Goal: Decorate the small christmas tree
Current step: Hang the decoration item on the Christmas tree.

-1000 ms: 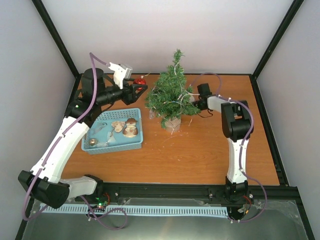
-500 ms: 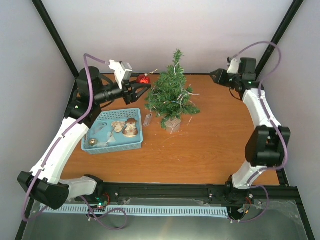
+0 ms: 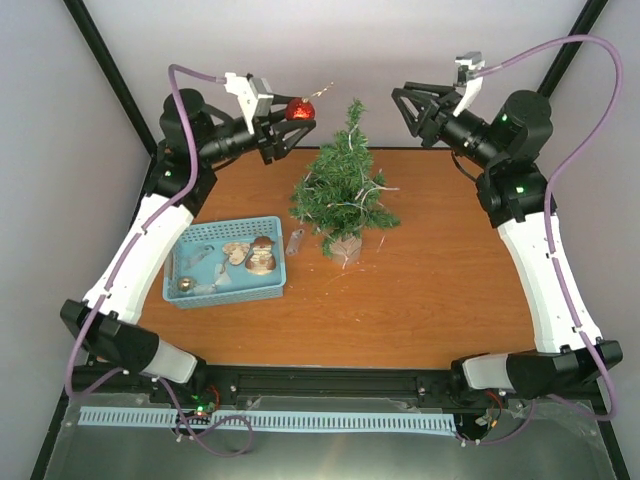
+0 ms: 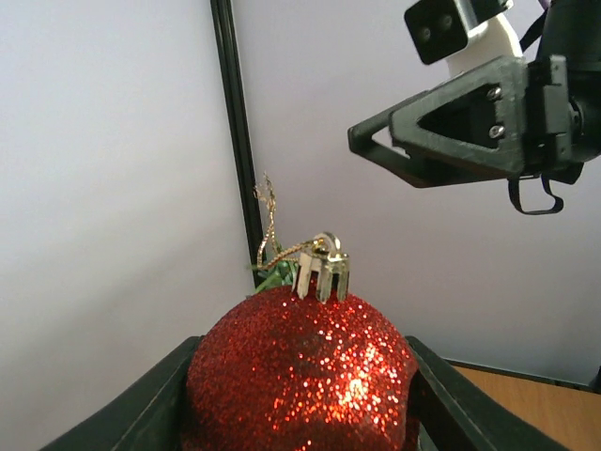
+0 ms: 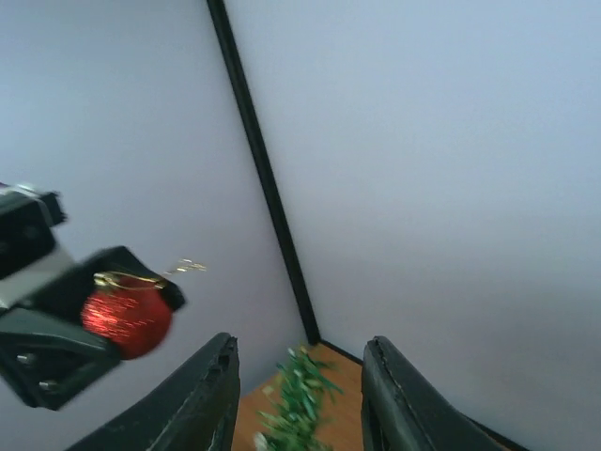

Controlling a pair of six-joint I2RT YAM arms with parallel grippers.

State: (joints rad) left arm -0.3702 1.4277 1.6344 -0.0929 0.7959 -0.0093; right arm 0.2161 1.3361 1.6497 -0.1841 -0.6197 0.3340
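The small christmas tree (image 3: 345,190) stands upright at the middle back of the table, and its blurred green top (image 5: 296,404) shows between my right fingers. My left gripper (image 3: 304,114) is raised left of the tree top, shut on a red glitter ball (image 3: 300,108) with a gold cap and cord. That ball (image 4: 300,366) fills the left wrist view between the jaws. My right gripper (image 3: 403,112) hangs open and empty, high to the right of the tree top, facing the ball (image 5: 127,319). It also appears as the black right gripper (image 4: 451,122).
A blue tray (image 3: 272,285) with several ornaments lies on the table left of the tree. A small pale ornament (image 3: 295,240) lies between tray and tree. Black frame posts (image 3: 110,70) and grey walls close in the back and sides.
My left gripper lifted the red ball up and right, to tree-top height. My right arm left the tree's side, swung to the back right, rose high, and its jaws widened.
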